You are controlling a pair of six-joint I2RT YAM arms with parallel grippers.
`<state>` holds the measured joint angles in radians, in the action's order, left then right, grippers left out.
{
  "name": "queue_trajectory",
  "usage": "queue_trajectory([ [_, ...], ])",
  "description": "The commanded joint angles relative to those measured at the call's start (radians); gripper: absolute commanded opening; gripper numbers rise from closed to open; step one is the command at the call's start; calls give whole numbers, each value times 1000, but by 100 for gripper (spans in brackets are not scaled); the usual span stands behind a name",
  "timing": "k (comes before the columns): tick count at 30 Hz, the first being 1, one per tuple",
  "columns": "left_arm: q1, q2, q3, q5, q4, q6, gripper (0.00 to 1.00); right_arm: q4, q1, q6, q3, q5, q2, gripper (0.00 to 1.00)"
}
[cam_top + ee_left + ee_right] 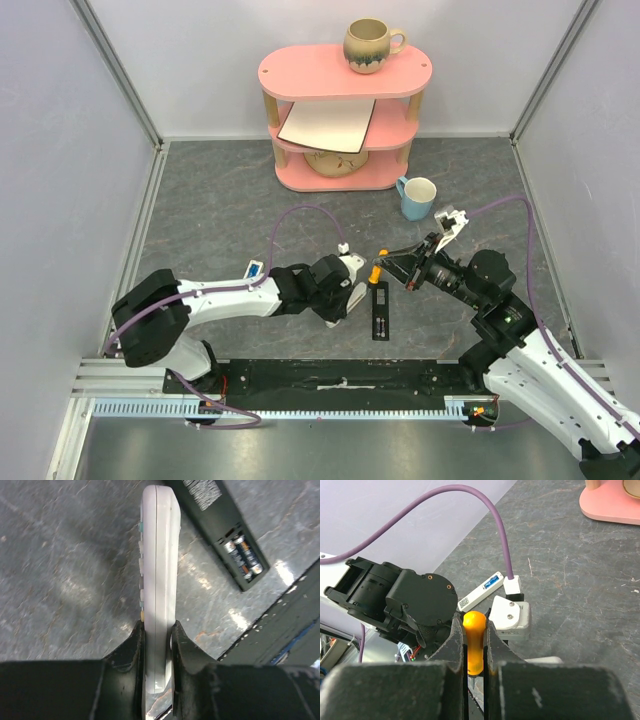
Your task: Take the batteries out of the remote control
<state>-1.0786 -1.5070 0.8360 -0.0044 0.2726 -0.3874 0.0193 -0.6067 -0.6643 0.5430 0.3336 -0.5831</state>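
Batteries [243, 557] inside open black remote [222, 522]

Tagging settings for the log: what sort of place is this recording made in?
Probably a lab test cell, not a home: blank white walls in aluminium framing, a grey mat, and a staged pink shelf.

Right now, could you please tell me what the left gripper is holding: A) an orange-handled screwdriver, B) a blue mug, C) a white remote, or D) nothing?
C: the left gripper is shut on the white remote, held edge-on in the left wrist view.
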Motion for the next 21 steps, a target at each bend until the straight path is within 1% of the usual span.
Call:
queue_trajectory([
  [1, -3, 19, 9, 104, -139, 50, 7, -2, -4, 20, -2, -21, 15, 0],
  [4, -4, 13, 2, 104, -144, 53, 9, -5, -5, 23, -3, -22, 16, 0],
  [5, -3, 1, 0, 109, -141, 56, 14, -5, -5, 23, -3, -24, 14, 0],
  [8, -3, -31, 3, 138, -145, 59, 21, -7, -4, 23, -3, -24, 14, 0],
  [10, -3, -44, 3, 133, -147, 58, 23, -9, -4, 23, -5, -25, 15, 0],
  [11, -4, -50, 5, 129, -148, 55, 31, -10, -4, 25, -5, -27, 19, 0],
  [13, -1, -59, 5, 119, -148, 53, 34, -15, -4, 23, -5, -28, 20, 0],
  [14, -1, -62, 5, 107, -145, 50, 41, -15, -5, 22, -5, -28, 25, 0],
  [16, 0, -65, 6, 93, -139, 48, 51, -18, -5, 23, -2, -31, 28, 0],
  [17, 5, -65, 6, 74, -130, 45, 62, -18, -5, 23, -2, -36, 31, 0],
  [20, 9, -58, 11, 34, -112, 42, 74, -18, -4, 25, -2, -39, 32, 0],
  [21, 8, -55, 14, 29, -102, 42, 75, -18, -5, 23, -2, -41, 34, 0],
])
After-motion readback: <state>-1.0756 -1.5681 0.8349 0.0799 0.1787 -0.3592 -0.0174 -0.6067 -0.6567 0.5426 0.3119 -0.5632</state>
